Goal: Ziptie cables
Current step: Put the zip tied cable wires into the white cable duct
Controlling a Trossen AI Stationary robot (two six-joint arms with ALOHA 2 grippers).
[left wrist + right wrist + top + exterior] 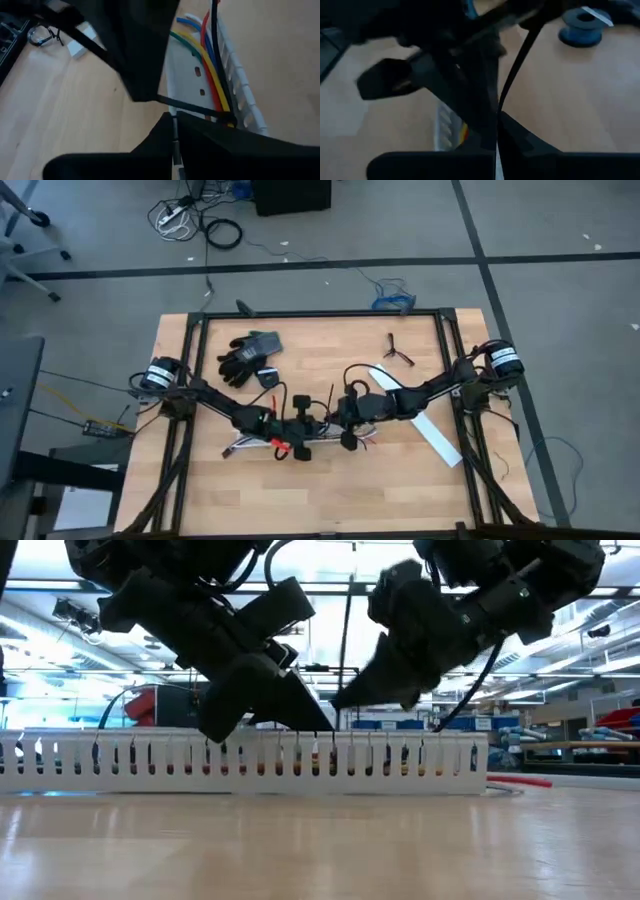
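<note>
The cables point(210, 65), thin wires in yellow, red, blue, green and black, lie along the inside of the white slotted channel point(240, 85) at the table's middle. The black ziptie point(195, 107) crosses them, and its free strap point(347, 640) rises straight up. My right gripper point(497, 120) is shut on that strap just above the channel point(400, 755). My left gripper point(175, 122) is shut, its tips point(322, 728) pointing down at the channel right beside the ziptie. My right gripper pinches the ziptie's strap point(501, 107) between its two fingers. The strap runs on away from the fingertips and stands upright above the channel. My left gripper has its shut fingertips point(167, 120) right at the ziptie where it crosses the cables; I cannot tell whether they touch it.
Black gloves point(248, 355) lie at the far left of the table and a small black forked clip point(398, 350) at the far right. A second white channel piece point(425, 420) lies under the right arm. A blue spool point(582, 22) sits nearby.
</note>
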